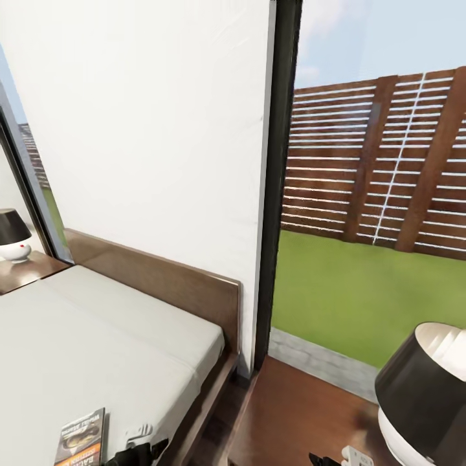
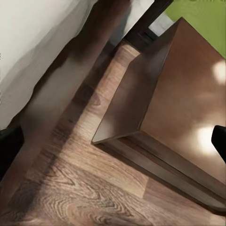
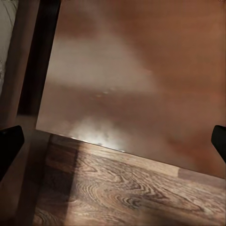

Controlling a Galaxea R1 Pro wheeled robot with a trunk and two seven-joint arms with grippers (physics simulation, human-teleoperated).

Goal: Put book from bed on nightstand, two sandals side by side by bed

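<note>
Clearly the large low bed (image 1: 97, 349), with its dark brown wooden frame and plain off-white mattress, fills the lower left of the head view, its headboard against the white wall beside a tall dark-framed window (image 1: 285, 175) that looks out on grass and a slatted wooden fence. Just beside the bed, across a narrow strip of brown plank floor (image 2: 80, 188), stands the glossy reddish-brown wooden nightstand (image 1: 291, 421); a far one (image 1: 26, 270) sits past the mattress with a small dark-shaded lamp on it. The near nightstand carries a big lamp (image 1: 424, 395) with a dark shade and white base at its right side (the one obstacle there), so its left part looks the safer spot for a drop. The thin dark paperback book (image 1: 81, 439) with its orange band lies flat on the mattress near the bed's edge, within easy reach, I judge. Each end effector's dark fingers (image 2: 10, 146) (image 3: 9, 146) sit wide apart at the wrist views' edges, holding nothing, poised above floor and nightstand.
</note>
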